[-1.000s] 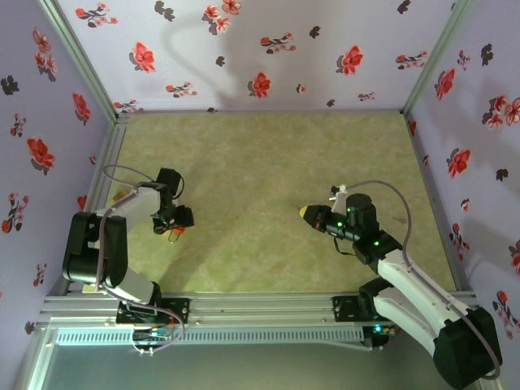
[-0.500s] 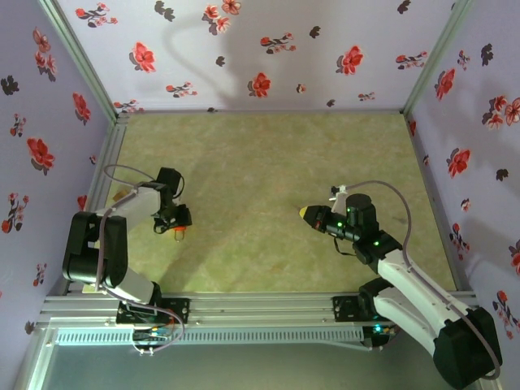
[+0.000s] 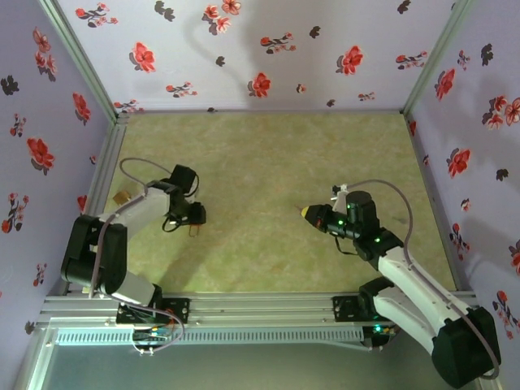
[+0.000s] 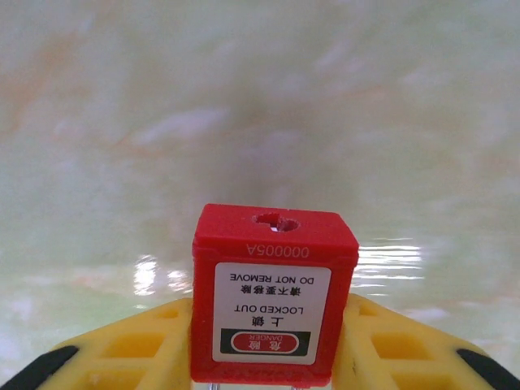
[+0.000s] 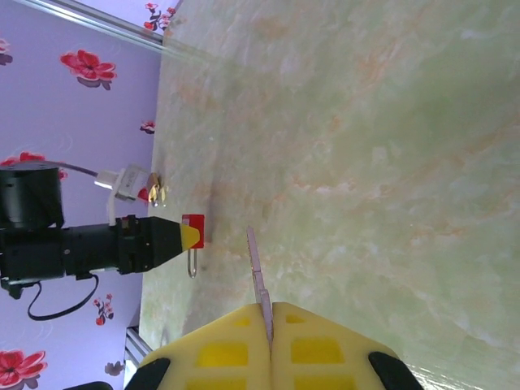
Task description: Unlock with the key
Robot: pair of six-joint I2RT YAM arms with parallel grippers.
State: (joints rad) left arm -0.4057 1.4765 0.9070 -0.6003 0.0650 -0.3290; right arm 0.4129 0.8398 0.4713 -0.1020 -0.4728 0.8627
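My left gripper (image 4: 272,345) is shut on a red padlock (image 4: 274,284), its yellow fingers (image 4: 142,345) pressed against both sides. The padlock's keyhole (image 4: 275,219) shows on its far end, and a white "LOCKED OUT" label faces the wrist camera. From above, this gripper (image 3: 195,221) sits left of centre over the table. My right gripper (image 5: 270,313) is shut on the key (image 5: 257,268), whose thin metal blade sticks out forward while its head is hidden between the pads. The blade points toward the padlock (image 5: 194,230), whose silver shackle (image 5: 192,264) hangs out, with a wide gap between them.
A small brass and red item with a white tag (image 5: 145,188) lies by the left wall, seen from above as a tan speck (image 3: 120,197). Flowered walls (image 3: 244,49) enclose the marbled green table (image 3: 268,154). An aluminium rail (image 3: 244,307) runs along the near edge.
The left jaws have closed on the padlock, and the left arm has carried it to the right, toward the table's middle. The right arm has stayed in place with the key.
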